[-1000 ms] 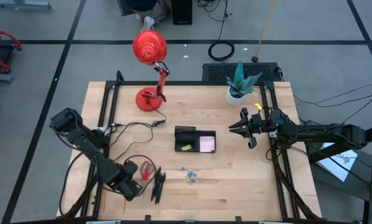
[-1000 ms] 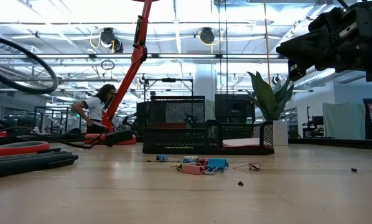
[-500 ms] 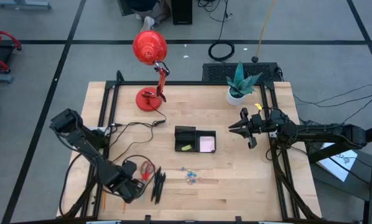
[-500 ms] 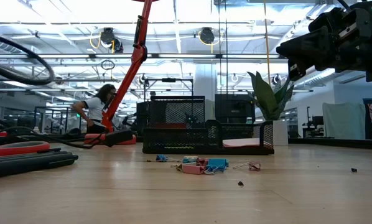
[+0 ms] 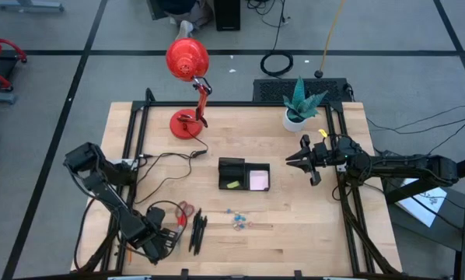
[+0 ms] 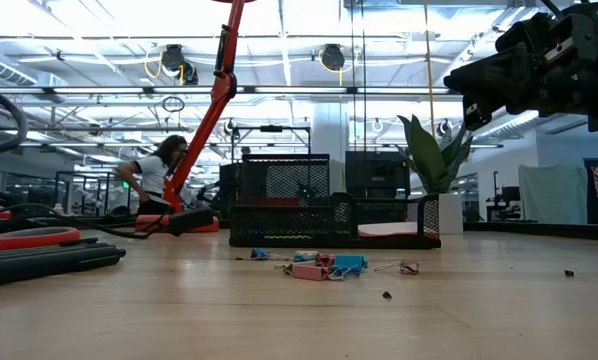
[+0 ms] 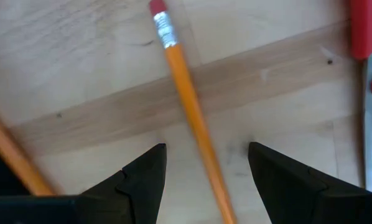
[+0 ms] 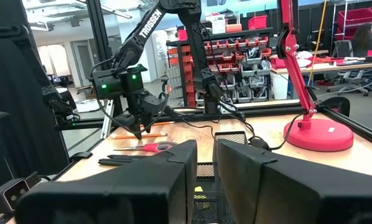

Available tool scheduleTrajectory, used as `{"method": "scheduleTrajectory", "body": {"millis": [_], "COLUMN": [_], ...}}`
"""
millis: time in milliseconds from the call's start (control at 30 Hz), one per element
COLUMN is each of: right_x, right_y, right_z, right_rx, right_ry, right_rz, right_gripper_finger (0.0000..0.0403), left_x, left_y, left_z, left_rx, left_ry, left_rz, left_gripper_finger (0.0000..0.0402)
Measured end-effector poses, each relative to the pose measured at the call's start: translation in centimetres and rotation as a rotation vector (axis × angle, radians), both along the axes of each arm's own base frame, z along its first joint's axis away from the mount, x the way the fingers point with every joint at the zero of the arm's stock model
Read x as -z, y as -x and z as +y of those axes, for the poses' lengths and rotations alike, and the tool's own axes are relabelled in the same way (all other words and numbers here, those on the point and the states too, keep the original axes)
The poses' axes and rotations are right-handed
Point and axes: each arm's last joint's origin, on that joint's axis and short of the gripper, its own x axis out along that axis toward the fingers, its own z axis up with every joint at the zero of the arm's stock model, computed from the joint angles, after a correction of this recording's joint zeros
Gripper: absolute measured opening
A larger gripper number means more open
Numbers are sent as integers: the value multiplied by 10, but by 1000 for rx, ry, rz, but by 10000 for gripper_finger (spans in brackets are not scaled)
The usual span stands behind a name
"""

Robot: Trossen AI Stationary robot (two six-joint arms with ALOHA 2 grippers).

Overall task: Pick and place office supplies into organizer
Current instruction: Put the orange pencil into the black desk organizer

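My left gripper is open, low over the table's near left corner. Its fingers stand on either side of an orange pencil that lies flat on the wood; they do not touch it. A second orange pencil lies beside it. Red-handled scissors and black pens lie just to the right. Blue clips lie near the middle. The black organizer holds a yellow-green piece and a pale sticky pad. My right gripper hangs slightly open and empty right of the organizer.
A red desk lamp and its cord take the far left. A white plant pot stands at the far right. A person shows in the room behind. Bare wood lies between the clips and the near edge.
My left gripper has moved only slightly, still left of the scissors and pens. My right arm has kept still.
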Motion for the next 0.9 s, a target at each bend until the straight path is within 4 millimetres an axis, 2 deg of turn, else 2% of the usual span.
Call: {"method": "scheduleTrajectory", "body": {"millis": [200,500,900], "right_x": [0,0,0], "right_y": [0,0,0], "right_z": [0,0,0], "right_rx": [0,0,0], "right_ry": [0,0,0], "right_rz": [0,0,-1], "right_gripper_finger": [59,59,59], "left_x": [8,10,10], "left_y": [-3,-3,-4], "left_z": [-3,-3,-4], "left_rx": [4,17,37], "left_ry": [-17,-17,-15], "left_rz": [1,2,-17], "left_gripper_finger": [234,226,96]}}
